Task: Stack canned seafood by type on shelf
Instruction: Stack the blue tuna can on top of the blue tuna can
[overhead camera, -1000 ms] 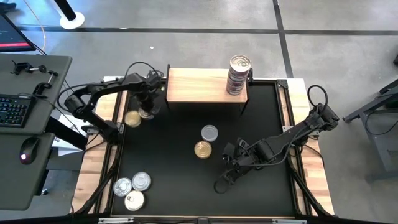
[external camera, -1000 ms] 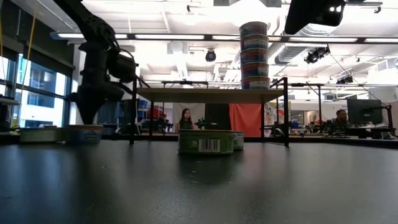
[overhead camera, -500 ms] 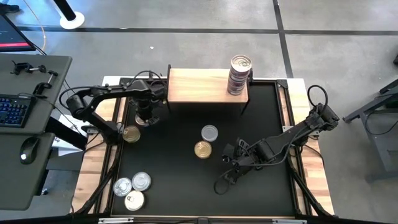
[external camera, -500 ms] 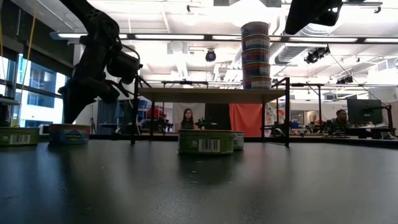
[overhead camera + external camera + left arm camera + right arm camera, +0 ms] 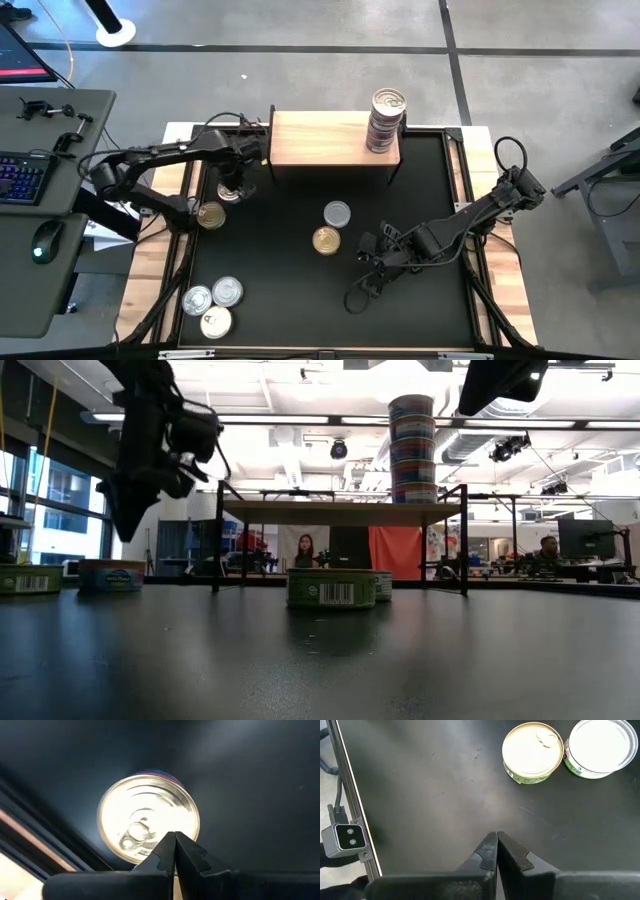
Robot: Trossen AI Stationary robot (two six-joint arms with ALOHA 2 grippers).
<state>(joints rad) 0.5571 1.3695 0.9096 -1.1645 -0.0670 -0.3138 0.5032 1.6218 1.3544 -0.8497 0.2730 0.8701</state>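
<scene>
Left hand (image 5: pixel 174 851) above silver tin (image 5: pixel 148 815)

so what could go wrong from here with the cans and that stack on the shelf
1. The tall stack of tins stands at the very end of the shelf; adding another could topple it, I think.
2. The left gripper is shut above a silver-topped tin; descending without opening would hit the lid.
3. The gold-topped tin and its silver neighbour nearly touch, so grasping one may push the other.
</scene>
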